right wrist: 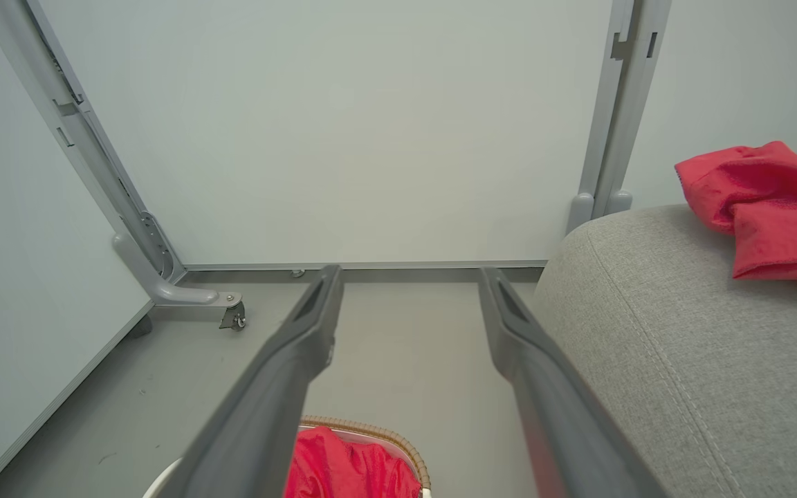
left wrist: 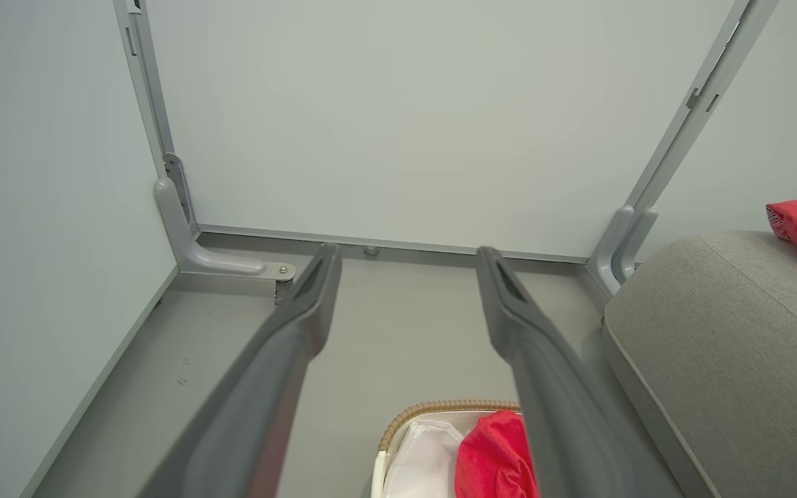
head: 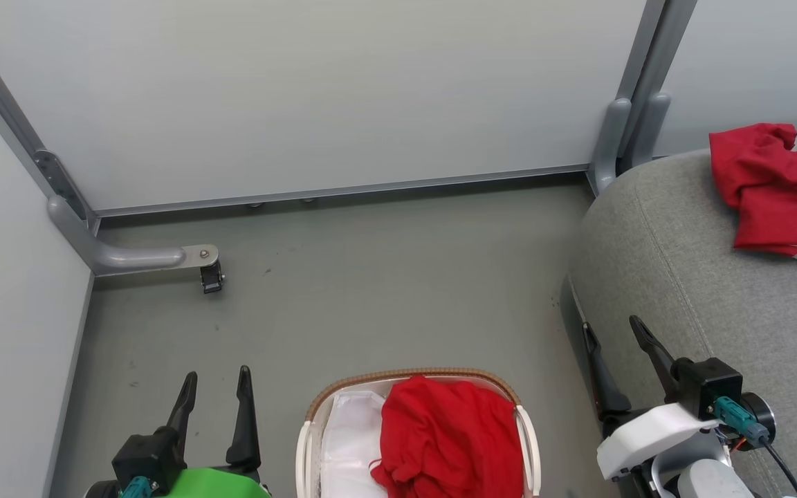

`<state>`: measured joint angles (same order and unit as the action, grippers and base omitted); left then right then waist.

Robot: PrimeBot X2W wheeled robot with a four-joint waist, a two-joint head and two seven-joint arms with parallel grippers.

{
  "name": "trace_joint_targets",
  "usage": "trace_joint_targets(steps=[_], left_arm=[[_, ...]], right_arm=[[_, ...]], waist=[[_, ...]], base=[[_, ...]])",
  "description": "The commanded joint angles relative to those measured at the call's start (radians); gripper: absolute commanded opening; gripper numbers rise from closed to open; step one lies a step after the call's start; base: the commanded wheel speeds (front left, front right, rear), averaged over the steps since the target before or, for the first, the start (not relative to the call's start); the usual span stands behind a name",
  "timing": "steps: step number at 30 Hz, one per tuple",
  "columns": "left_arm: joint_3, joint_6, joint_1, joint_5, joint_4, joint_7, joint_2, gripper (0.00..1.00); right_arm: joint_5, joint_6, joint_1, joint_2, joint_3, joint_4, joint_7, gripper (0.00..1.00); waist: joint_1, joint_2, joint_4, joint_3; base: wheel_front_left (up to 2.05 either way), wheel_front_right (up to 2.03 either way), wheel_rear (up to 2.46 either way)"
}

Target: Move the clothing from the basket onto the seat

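Two dark fingers of the left gripper (head: 217, 373) are seen low down, spread wide apart, and nothing is held between them. Just beside it, the basket (head: 371, 378) is set on the floor (head: 371, 277). The right gripper (head: 611, 324) is spread wide too, with nothing held in it. It is seen by the near edge of the seat (head: 682, 290).

Things could go wrong from here. The red garment (head: 447, 436) in the basket is touching the white liner cloth (head: 346, 443), so both could be pinched together. Then the liner, or even the whole light basket, could be pulled up as well. The basket could be tipped or pushed along the floor if its rim is bumped by a finger. If only a thin fold is caught, the garment could be lost from the grip and dropped on the floor between basket and seat. A hanging part could also be snagged on the brown rim.

Inside the basket, the red garment is bunched up on the right side, and the white liner is left bare on the left side. The other red garment (head: 779, 187) is already laid on the seat, far back and well apart from the basket. So about half of the job seems to be done.
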<state>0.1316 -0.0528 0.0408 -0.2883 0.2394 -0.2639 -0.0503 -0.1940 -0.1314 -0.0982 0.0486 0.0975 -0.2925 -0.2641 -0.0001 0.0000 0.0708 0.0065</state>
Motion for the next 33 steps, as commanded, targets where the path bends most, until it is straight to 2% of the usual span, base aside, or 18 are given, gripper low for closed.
trace_joint_targets(steps=[1, 15, 21, 29, 33], left_arm=[[0.001, -0.002, 0.007, 0.009, 0.002, -0.001, 0.000, 1.00], [0.005, -0.004, -0.012, 0.011, -0.002, -0.001, 0.000, 1.00], [0.044, -0.018, -0.057, 0.054, 0.013, -0.001, 0.000, 1.00], [0.194, -0.050, -0.217, 0.099, 0.178, -0.001, -0.001, 1.00], [0.336, -0.064, -0.368, 0.108, 0.318, -0.001, -0.001, 1.00]], right_arm=[[0.001, 0.001, 0.008, 0.004, -0.002, -0.002, 0.000, 1.00], [0.012, 0.001, -0.007, 0.003, -0.013, 0.008, 0.000, 1.00], [0.027, 0.001, -0.026, 0.003, -0.045, 0.023, -0.001, 1.00], [0.063, 0.001, -0.086, 0.003, -0.109, 0.065, 0.000, 1.00], [0.095, 0.001, -0.147, 0.003, -0.156, 0.119, 0.000, 1.00]], waist=[[0.0001, 0.0000, 0.000, 0.000], [0.0001, 0.0000, -0.002, 0.015], [0.0001, 0.0000, 0.002, 0.051], [0.0001, 0.0000, -0.007, 0.152], [0.0001, 0.0000, -0.032, 0.260]], base=[[0.00, 0.00, 0.00], [0.00, 0.00, 0.00], [0.00, 0.00, 0.00], [0.00, 0.00, 0.00], [0.00, 0.00, 0.00]])
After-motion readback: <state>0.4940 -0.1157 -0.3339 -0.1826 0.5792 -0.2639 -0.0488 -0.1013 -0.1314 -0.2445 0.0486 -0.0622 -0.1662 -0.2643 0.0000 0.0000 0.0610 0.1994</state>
